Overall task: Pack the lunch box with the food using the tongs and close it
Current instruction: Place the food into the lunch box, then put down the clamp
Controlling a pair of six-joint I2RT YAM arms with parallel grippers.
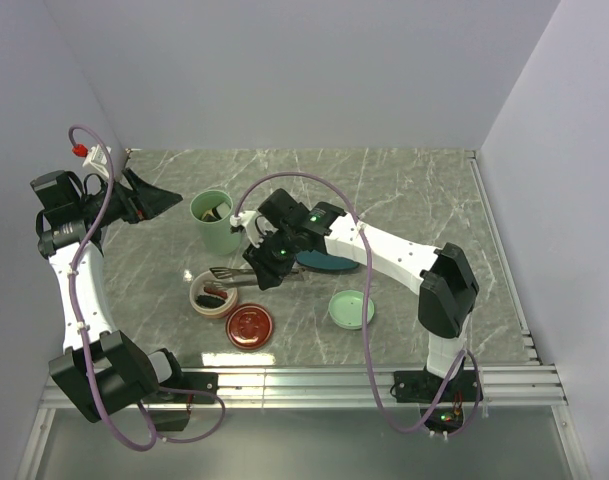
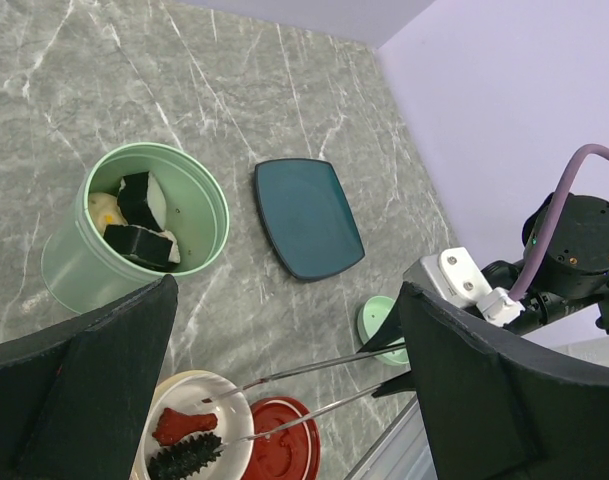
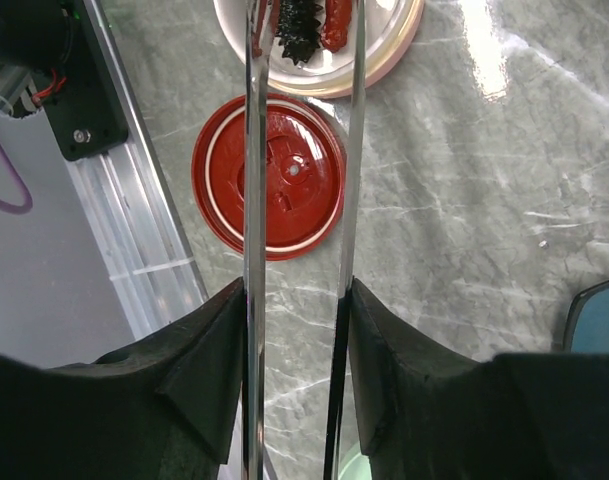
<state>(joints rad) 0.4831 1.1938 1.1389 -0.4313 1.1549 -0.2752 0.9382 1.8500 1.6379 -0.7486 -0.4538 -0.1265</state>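
My right gripper is shut on the silver tongs, one finger pressing on each arm. The two arms stand apart, their tips over the cream bowl. In that bowl lie a red piece and a dark spiky piece. The mint-green pot holds dark and white pieces. The red lid and the mint lid lie flat on the table. My left gripper hangs open and empty at the far left.
The dark teal plate lies bare under my right arm. A ridged metal rail runs along the near table edge beside the red lid. Grey walls close in the back and sides.
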